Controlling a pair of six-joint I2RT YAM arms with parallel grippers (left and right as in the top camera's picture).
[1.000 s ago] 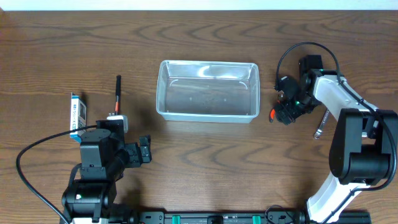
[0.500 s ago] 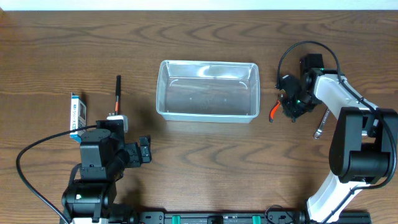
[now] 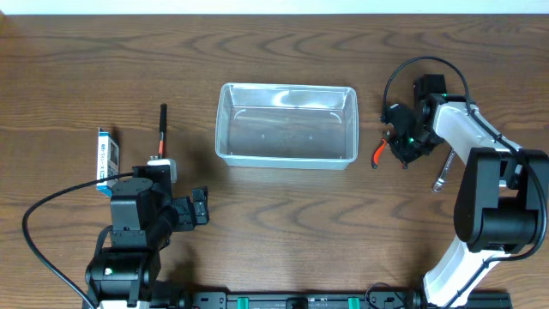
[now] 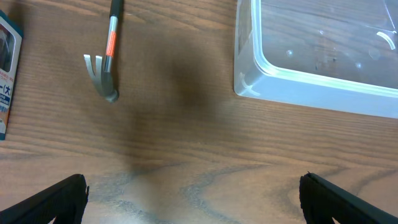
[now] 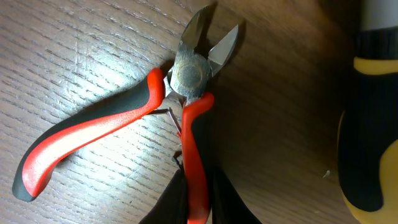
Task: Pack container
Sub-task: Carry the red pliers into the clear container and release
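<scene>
Lifting cleanly matters: right claw (image 5: 195, 190) is clamped on one handle of the red-and-black metal cutting pliers (image 5: 186, 78); raise them level off the wooden surface (image 3: 283, 227) toward the clear rectangular plastic container (image 3: 286, 160) just left of it. Left claw (image 4: 193, 196) gapes apart.

desk (image 3: 274, 51): wood grain, semi-matt. container (image 3: 287, 160): clear glossy plastic. pliers (image 5: 186, 81), rt of container: bare metal head, smooth red/blk grips. hammer (image 4: 102, 78), left of container: shiny metal head.
</scene>
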